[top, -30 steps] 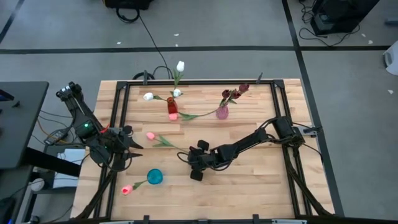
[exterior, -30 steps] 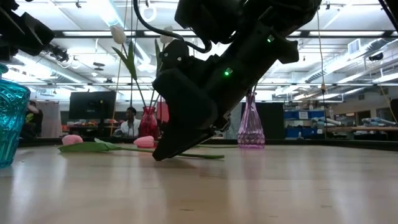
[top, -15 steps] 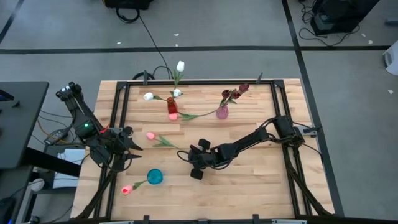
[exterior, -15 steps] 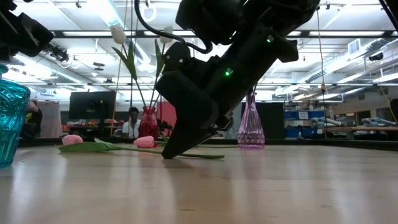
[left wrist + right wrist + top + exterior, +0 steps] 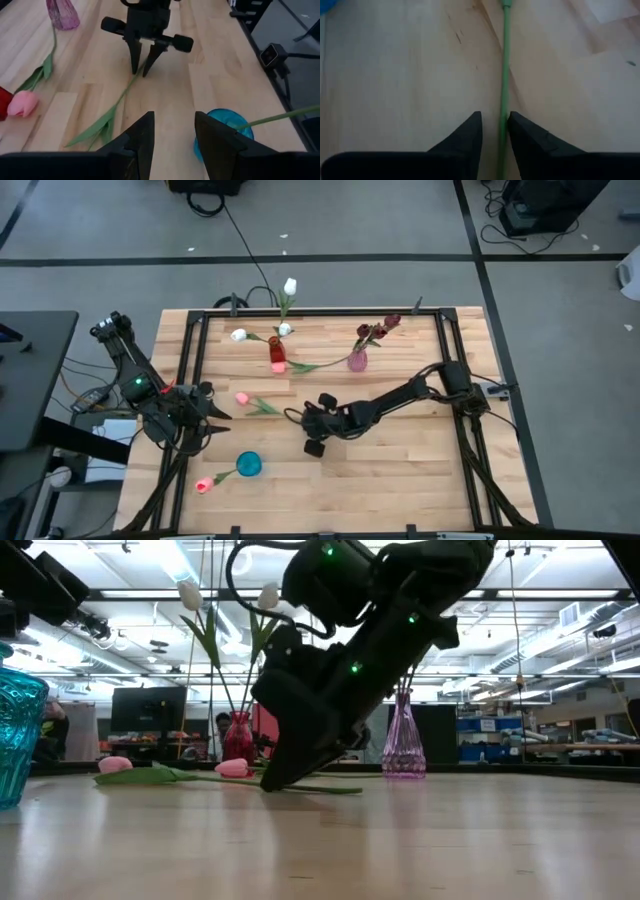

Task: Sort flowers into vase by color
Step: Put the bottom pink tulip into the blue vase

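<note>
Right hand: I have it low over the middle of the bench, tips down on the wood; in the right wrist view its fingers stand a little apart with the green stem between them, not yet pinched together.
Pink tulip on bench: lying flat, head toward my left arm, stem running to the right hand's tips; the left wrist view shows the same stem passing between those tips.
Left hand: waiting at the bench's left edge, fingers apart, holding nothing.
Teal vase: near the front left, with one pink tulip leaning out of it, head hanging low.
Red vase: at the back, carrying white tulips.
Purple vase: at the back, right of the red one, carrying maroon tulips.
</note>
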`<state>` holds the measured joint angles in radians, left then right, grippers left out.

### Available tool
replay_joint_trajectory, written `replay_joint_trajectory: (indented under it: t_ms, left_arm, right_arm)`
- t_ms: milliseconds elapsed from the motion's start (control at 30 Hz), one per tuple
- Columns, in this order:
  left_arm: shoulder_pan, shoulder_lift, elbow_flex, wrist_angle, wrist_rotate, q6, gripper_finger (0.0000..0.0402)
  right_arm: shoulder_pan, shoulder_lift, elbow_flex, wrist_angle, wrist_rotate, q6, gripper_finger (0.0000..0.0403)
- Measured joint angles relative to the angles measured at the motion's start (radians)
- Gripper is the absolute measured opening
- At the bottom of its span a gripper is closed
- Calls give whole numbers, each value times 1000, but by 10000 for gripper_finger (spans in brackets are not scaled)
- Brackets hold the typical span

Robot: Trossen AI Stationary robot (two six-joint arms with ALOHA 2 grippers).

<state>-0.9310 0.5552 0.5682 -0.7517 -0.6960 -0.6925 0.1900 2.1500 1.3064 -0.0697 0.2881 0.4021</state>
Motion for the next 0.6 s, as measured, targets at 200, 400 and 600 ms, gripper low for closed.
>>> replay_joint_trajectory:
  t_ms: [200, 400, 600]
  left_arm:
    - [0, 0, 0, 0, -2, -7, 147]
    - [0, 0, 0, 4, 20, -52, 147]
    - [0, 0, 0, 4, 35, -53, 147]
  right_arm:
    - [8, 7, 2, -6, 46, -4, 93]
    - [12, 8, 3, -29, 54, -11, 15]
    - [-1, 7, 3, -32, 18, -6, 7]
